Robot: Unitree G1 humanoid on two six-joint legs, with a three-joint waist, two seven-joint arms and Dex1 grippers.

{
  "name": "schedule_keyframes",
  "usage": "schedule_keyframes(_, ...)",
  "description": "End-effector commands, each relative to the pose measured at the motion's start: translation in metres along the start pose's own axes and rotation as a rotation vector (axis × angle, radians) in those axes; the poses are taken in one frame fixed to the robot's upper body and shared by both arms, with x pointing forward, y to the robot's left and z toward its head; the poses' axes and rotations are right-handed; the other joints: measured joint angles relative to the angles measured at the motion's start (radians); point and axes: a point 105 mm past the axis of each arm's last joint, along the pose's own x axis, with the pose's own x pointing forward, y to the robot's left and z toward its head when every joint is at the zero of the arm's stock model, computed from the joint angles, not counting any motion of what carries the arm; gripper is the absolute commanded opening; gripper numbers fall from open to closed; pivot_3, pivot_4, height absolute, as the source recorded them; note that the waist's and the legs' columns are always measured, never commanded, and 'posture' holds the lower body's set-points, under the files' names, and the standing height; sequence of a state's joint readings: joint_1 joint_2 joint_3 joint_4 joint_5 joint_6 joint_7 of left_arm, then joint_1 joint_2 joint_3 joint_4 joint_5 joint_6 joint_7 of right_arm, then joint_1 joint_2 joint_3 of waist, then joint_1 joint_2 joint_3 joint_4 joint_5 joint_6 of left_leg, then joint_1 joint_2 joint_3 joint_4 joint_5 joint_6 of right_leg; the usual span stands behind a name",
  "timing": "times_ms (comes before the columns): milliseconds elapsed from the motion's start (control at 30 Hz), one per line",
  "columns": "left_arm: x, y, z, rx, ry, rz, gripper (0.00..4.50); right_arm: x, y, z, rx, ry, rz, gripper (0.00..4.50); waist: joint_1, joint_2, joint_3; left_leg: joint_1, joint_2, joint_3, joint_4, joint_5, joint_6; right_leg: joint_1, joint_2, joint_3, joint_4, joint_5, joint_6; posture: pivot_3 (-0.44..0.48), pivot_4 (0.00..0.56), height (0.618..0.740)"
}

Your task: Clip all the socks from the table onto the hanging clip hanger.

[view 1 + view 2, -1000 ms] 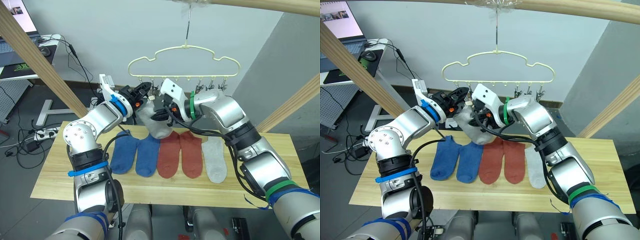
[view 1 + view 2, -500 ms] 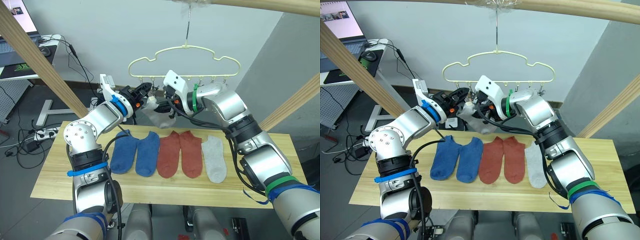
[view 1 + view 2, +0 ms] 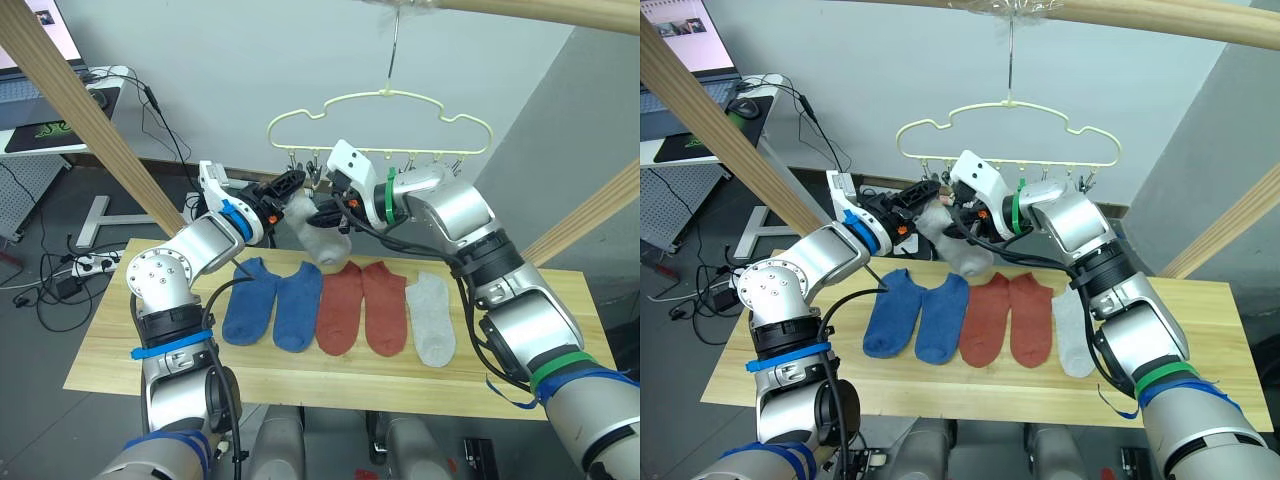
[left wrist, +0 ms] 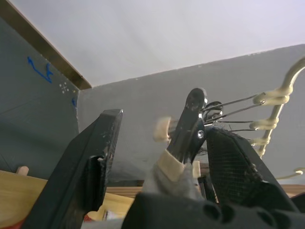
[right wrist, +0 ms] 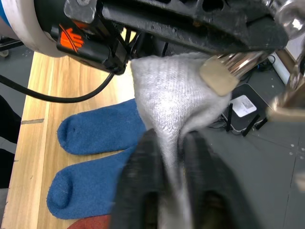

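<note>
The pale-yellow clip hanger hangs from the top beam above the table. A light grey sock dangles from one of its left clips, which is pinched on the cuff. My left gripper is open, and its fingers stand apart on either side of that clip. My right gripper is shut on a fold of the same sock, just below the clip. Two blue socks, two rust-red socks and another grey sock lie side by side on the table.
Slanted wooden poles rise at the left and right of the table. A desk with a laptop and cables stands behind on the left. More small clips hang in a row along the hanger's right part.
My left gripper's fingers have spread apart around the clip. The grey sock, earlier hanging between both grippers, now hangs down from the clip. The camera has shifted slightly.
</note>
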State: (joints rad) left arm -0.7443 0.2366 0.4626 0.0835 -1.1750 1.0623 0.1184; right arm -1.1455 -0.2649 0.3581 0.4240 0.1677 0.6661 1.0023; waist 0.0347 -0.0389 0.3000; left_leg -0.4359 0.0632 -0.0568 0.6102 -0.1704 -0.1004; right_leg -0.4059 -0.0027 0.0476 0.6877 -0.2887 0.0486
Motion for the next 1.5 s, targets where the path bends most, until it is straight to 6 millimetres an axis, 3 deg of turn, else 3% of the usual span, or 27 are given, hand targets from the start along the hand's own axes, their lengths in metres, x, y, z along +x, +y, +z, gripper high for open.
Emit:
schedule_keyframes(33, -0.004, -0.019, 0.008, 0.090, -0.018, -0.060, 3.15, -0.003, 0.006, 0.007, -0.019, -0.037, 0.003, 2.18, 0.000, 0.000, 0.000, 0.000, 0.000, 0.000, 0.000, 0.000, 0.000, 0.000, 0.000, 0.000, 0.000, 0.000, 0.000, 0.204, 0.216, 0.740)
schedule_keyframes(167, -0.007, -0.028, 0.006, 0.176, -0.005, -0.081, 3.15, -0.004, 0.012, -0.004, 0.012, -0.032, -0.005, 3.60, 0.004, 0.000, 0.000, 0.000, 0.000, 0.000, 0.000, 0.000, 0.000, 0.000, 0.000, 0.000, 0.000, 0.000, 0.000, 0.203, 0.222, 0.740)
schedule_keyframes(233, -0.012, -0.032, 0.007, 0.299, -0.015, -0.077, 3.15, -0.007, 0.020, -0.012, 0.033, -0.029, 0.001, 4.32, 0.005, 0.000, 0.000, 0.000, 0.000, -0.001, 0.000, 0.000, 0.000, 0.000, 0.000, 0.000, 0.000, 0.000, 0.000, 0.206, 0.223, 0.740)
schedule_keyframes(267, -0.015, -0.033, 0.006, 0.379, -0.020, -0.068, 3.15, -0.009, 0.024, -0.016, 0.041, -0.028, 0.003, 4.46, 0.005, 0.000, 0.000, 0.000, 0.000, -0.001, 0.000, 0.000, 0.000, 0.000, 0.000, 0.000, 0.000, 0.000, 0.000, 0.208, 0.224, 0.740)
schedule_keyframes(500, -0.029, -0.032, -0.009, 0.805, -0.058, -0.070, 3.15, -0.038, 0.048, -0.036, 0.097, -0.030, -0.028, 4.46, 0.020, 0.000, 0.000, 0.000, 0.000, 0.000, -0.001, 0.000, 0.000, 0.000, 0.000, 0.000, -0.001, 0.000, 0.000, 0.218, 0.222, 0.740)
schedule_keyframes(800, -0.049, -0.026, -0.032, 1.089, -0.120, -0.094, 3.15, -0.110, 0.069, -0.058, 0.151, -0.011, -0.156, 4.46, 0.039, 0.000, 0.000, -0.001, 0.000, 0.000, -0.002, -0.001, 0.004, 0.001, 0.000, 0.000, -0.005, 0.001, -0.003, 0.196, 0.221, 0.740)
schedule_keyframes(867, -0.044, -0.028, -0.041, 1.153, -0.149, -0.094, 3.15, -0.134, 0.069, -0.053, 0.145, -0.041, -0.204, 4.46, 0.044, 0.001, 0.000, -0.001, 0.000, 0.000, -0.001, -0.001, 0.005, 0.001, 0.000, 0.000, -0.006, 0.001, -0.003, 0.191, 0.219, 0.740)
schedule_keyframes(1033, -0.030, -0.031, -0.052, 1.187, -0.210, -0.096, 3.15, -0.168, 0.068, -0.030, 0.119, -0.123, -0.260, 4.46, 0.045, 0.001, -0.001, -0.001, 0.000, 0.001, -0.001, 0.000, 0.007, 0.002, 0.000, 0.000, -0.006, 0.002, -0.003, 0.147, 0.218, 0.740)
schedule_keyframes(1233, -0.014, -0.031, -0.054, 1.187, -0.284, -0.056, 3.15, -0.188, 0.069, -0.011, 0.113, -0.179, -0.272, 4.46, 0.040, 0.001, -0.001, -0.001, 0.000, 0.002, 0.000, 0.001, 0.008, 0.002, 0.000, 0.001, -0.006, 0.002, -0.004, 0.101, 0.225, 0.740)
schedule_keyframes(1333, -0.008, -0.032, -0.053, 1.149, -0.315, -0.041, 2.61, -0.191, 0.070, -0.011, 0.113, -0.164, -0.283, 4.50, 0.038, 0.001, -0.001, -0.001, 0.000, 0.002, 0.000, 0.001, 0.008, 0.002, 0.000, 0.001, -0.006, 0.002, -0.004, 0.086, 0.230, 0.740)
schedule_keyframes(1467, 0.001, -0.036, -0.056, 1.114, -0.314, -0.051, 1.35, -0.193, 0.073, -0.011, 0.114, -0.153, -0.289, 4.50, 0.031, 0.001, -0.001, -0.001, -0.001, 0.001, 0.000, 0.001, 0.008, 0.002, 0.000, 0.001, -0.006, 0.003, -0.004, 0.065, 0.232, 0.740)
schedule_keyframes(1500, 0.003, -0.037, -0.056, 1.104, -0.315, -0.051, 1.35, -0.193, 0.074, -0.011, 0.114, -0.151, -0.292, 4.50, 0.030, 0.001, -0.001, -0.001, -0.001, 0.001, 0.000, 0.001, 0.008, 0.002, 0.000, 0.001, -0.006, 0.003, -0.004, 0.061, 0.232, 0.740)
